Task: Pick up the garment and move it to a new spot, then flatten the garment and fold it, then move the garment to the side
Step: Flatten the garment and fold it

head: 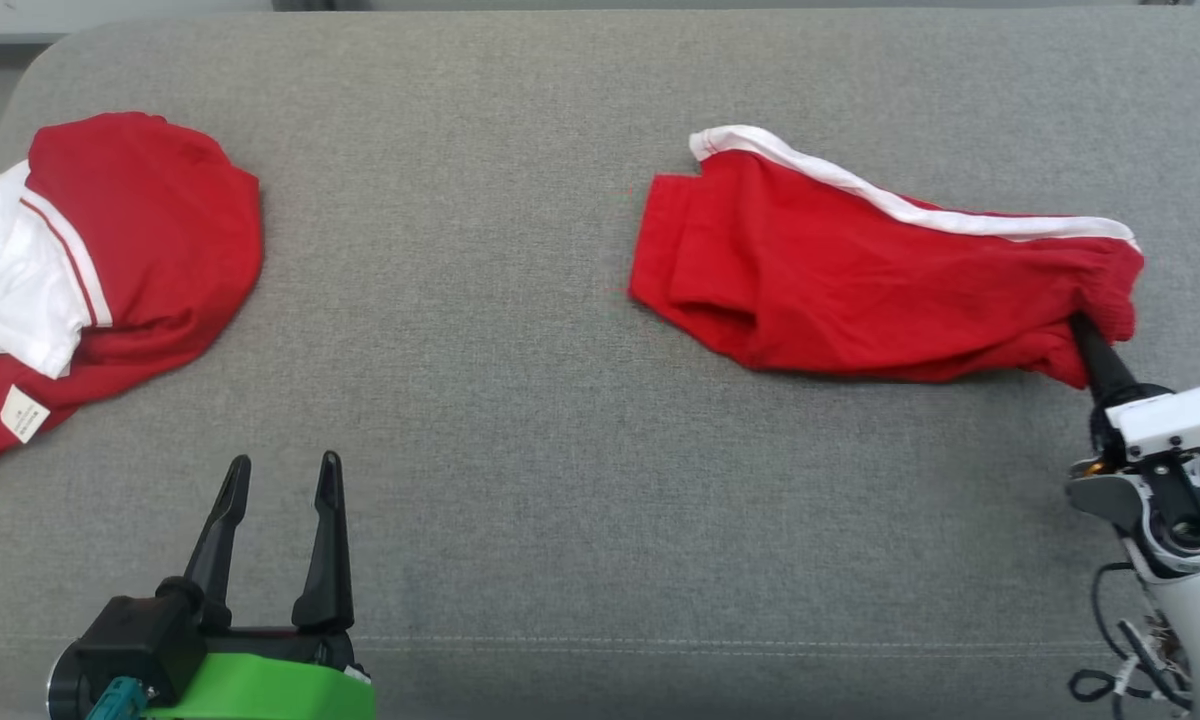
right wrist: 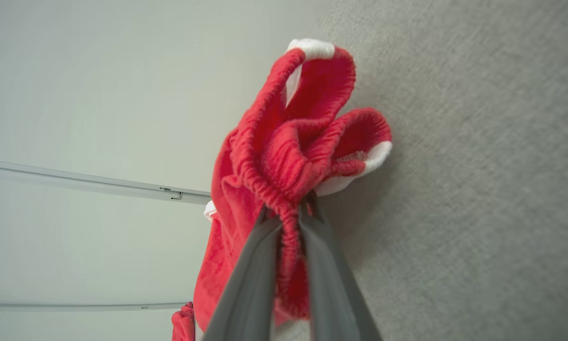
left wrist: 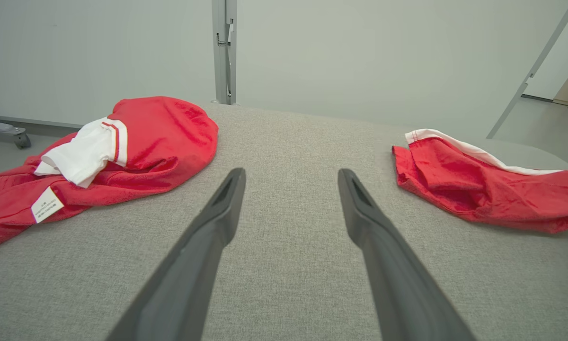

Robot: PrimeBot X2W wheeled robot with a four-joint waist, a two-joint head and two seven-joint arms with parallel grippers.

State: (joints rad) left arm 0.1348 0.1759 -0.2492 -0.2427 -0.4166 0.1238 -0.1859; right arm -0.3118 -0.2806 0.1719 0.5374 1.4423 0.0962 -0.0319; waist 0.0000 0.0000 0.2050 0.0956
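Red shorts with a white side stripe lie crumpled by the right edge of the grey padded surface. The right wrist view reveals the right tool pinching their gathered elastic waistband; the left tool gapes wide, empty.

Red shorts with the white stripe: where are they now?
In the head view, the red shorts lie on the right of the grey cushion, their waistband pinched in the right claw.
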